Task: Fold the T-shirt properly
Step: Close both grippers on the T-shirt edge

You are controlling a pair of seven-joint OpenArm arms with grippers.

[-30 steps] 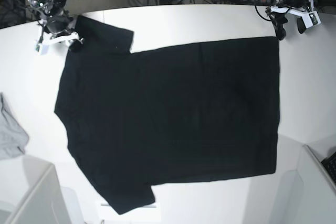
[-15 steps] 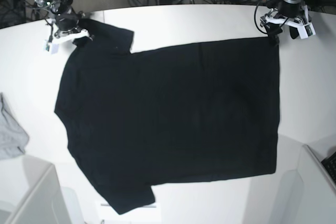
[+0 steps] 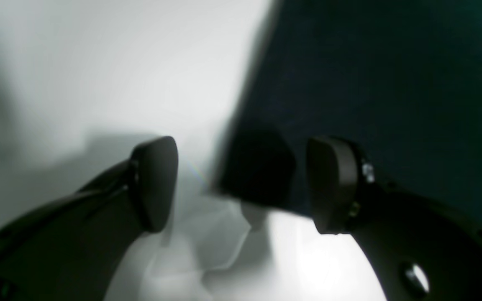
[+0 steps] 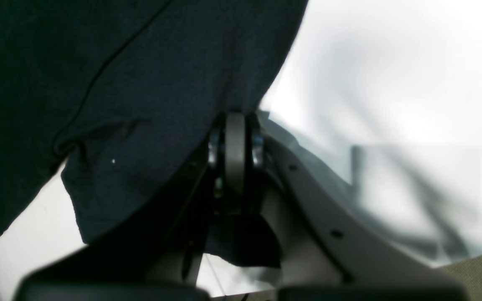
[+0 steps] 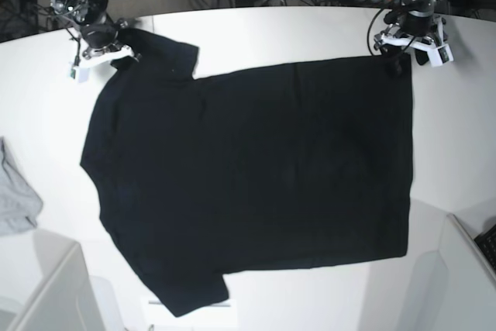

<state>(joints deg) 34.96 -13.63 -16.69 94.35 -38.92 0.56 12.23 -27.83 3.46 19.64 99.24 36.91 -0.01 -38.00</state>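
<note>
On the white table — the T-shirt, matte black knit, spread flat. Right gripper pinched closed on its sleeve edge; left gripper gapes wide, rounded pads straddling a hem corner — nothing gripped.

The base view looks straight down from high above on the whole table. Each wrist view sits low behind its own fingers, very close to the cloth; each shares one shirt corner with the base view.

One black T-shirt, one grey cloth, one white table and two arms.
</note>
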